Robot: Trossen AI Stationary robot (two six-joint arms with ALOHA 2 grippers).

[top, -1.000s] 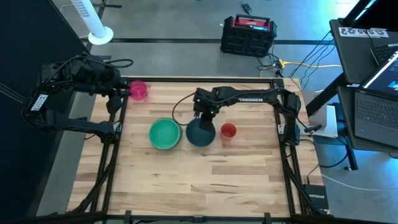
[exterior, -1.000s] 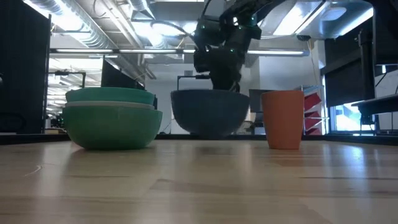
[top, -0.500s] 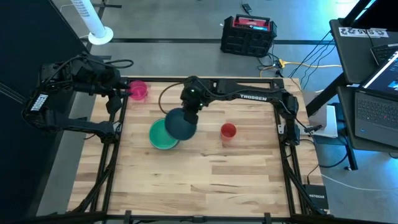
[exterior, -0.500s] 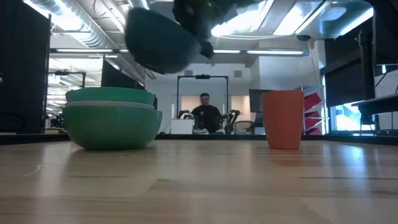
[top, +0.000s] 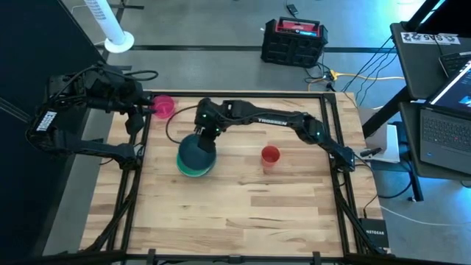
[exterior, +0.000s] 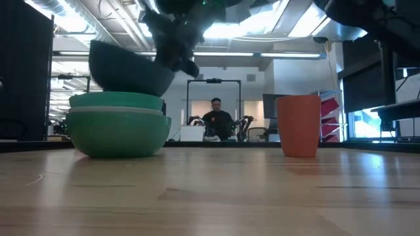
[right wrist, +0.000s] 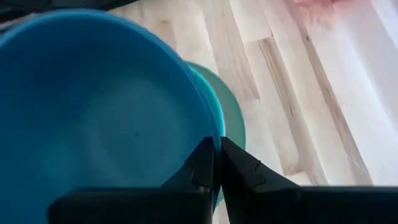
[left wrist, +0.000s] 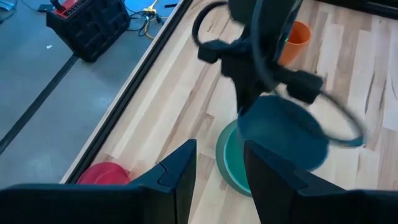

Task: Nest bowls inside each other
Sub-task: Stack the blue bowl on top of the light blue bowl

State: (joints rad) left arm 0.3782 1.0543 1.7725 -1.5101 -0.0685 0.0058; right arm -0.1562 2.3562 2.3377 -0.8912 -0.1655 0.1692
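Bowls sat in three places around the right gripper [top: 203,137], which reached across the wooden table [top: 243,213] with its fingers pinched on the rim of the dark blue bowl [top: 196,151]. That bowl hung tilted just below the gripper, above the teal green bowl [top: 188,169]; the low view showed its underside at or just over the teal rim, and contact could not be told. In the right wrist view the fingertips [right wrist: 211,163] pressed together over the blue rim, with the teal bowl showing beyond it. The low view showed the teal green bowl resting inside another green bowl [exterior: 118,134] on the table. An orange-red cup [top: 270,155] stood upright, well apart from the right gripper on the side away from the left arm. The magenta pink bowl [top: 163,107] lay at the table's far corner, just beside the left gripper [top: 146,110], which waited there with its fingers [left wrist: 180,171] spread and nothing between them.
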